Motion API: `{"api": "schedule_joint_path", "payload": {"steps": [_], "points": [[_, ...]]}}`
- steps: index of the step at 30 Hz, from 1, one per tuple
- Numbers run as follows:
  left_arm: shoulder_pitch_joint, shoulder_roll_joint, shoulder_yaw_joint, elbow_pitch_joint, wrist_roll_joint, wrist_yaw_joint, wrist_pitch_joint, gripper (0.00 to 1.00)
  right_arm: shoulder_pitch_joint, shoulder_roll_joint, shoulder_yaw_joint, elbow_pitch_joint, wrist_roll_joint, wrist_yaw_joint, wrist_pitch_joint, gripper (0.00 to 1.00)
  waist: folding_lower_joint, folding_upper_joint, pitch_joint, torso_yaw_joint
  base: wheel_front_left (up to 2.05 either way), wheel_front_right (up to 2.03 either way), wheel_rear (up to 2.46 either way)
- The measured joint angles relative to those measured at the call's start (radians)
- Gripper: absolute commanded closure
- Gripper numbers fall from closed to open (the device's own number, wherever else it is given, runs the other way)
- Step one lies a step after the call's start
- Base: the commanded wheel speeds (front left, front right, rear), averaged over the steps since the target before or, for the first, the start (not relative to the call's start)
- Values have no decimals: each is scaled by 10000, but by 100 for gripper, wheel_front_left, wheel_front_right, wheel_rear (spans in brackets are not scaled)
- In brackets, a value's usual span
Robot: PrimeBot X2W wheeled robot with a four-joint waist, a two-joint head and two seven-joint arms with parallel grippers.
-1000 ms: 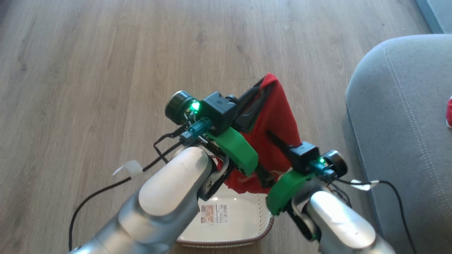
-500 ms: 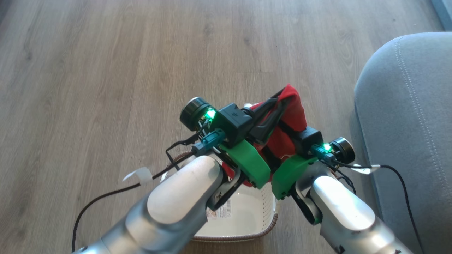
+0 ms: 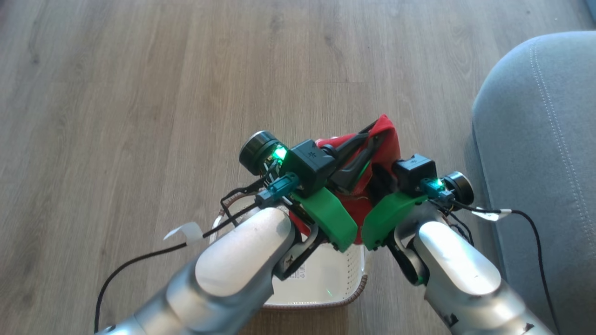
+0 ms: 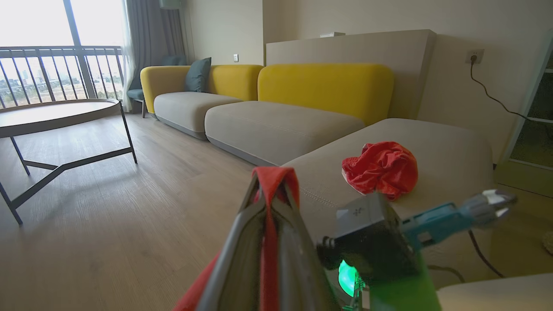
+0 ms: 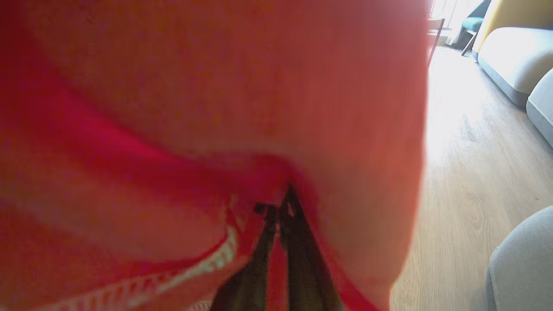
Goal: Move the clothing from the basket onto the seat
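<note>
1. Where the head view looks down, a red garment [image 3: 390,143] hangs bunched at the left gripper [image 3: 375,132], over the far end of the basket [image 3: 357,289]; grey seat [image 3: 535,139] lies to the right, apart.
2. Left wrist view adds: left fingers [image 4: 237,242] closed on a red fold; a second red piece [image 4: 380,168] crumpled on the seat beyond.
3. Right wrist view adds: right gripper [image 5: 280,211] fingers pinched together on the fabric, near its white trim [image 5: 207,268]; cloth blurred, close to lens.
</note>
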Motion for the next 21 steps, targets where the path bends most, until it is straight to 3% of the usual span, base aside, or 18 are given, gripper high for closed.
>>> {"api": "schedule_joint_path", "payload": {"steps": [1,12,21], "points": [[0,0,0,0,0,0,0,0,0,0,0,0,0,0,0,100,0,0,0,0,0,0,0],[174,121,957,360,339,-309,-42,0,627,2,-1095,-1016,-591,0,0,100,0,0,111,-478,0,0,0],[721,290,1668,861,723,-573,-42,0,795,-17,-1762,-1969,-859,0,0,100,0,0,78,-1300,0,0,0]]}}
